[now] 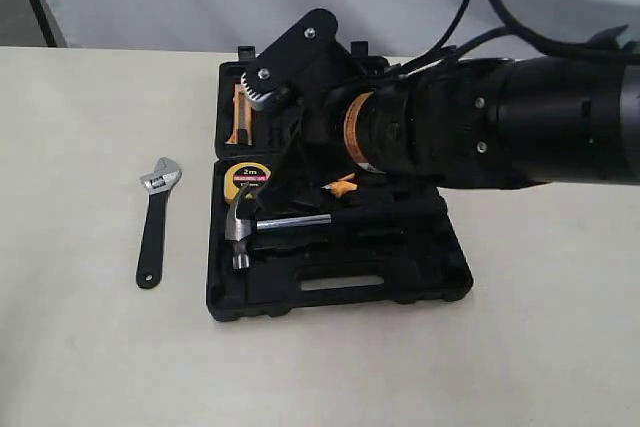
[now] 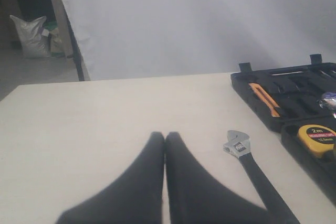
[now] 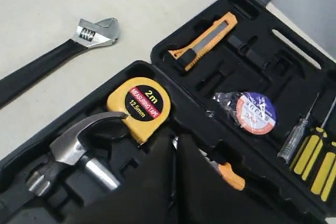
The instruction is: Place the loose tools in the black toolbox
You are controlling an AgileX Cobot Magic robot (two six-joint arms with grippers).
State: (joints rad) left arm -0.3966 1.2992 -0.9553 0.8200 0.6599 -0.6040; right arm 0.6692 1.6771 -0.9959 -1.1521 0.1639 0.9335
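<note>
The black toolbox (image 1: 420, 277) lies open on the table. The claw hammer (image 1: 241, 229) rests in its near half, with the head (image 3: 71, 148) beside the yellow tape measure (image 3: 139, 106). In the far half sits the black tape roll (image 3: 253, 112) with its white-purple label. The adjustable wrench (image 1: 155, 227) lies on the table left of the box, also in the left wrist view (image 2: 241, 145). My right gripper (image 3: 175, 142) hovers over the box, shut, with nothing showing between its fingers. My left gripper (image 2: 165, 139) is shut and empty over bare table, left of the wrench.
An orange utility knife (image 3: 205, 40) and yellow-black screwdrivers (image 3: 315, 163) sit in the far half. Orange-handled pliers (image 3: 232, 176) lie under my right gripper. The right arm (image 1: 480, 132) hangs over the box's right side. A grey bag (image 2: 29, 35) stands beyond the table.
</note>
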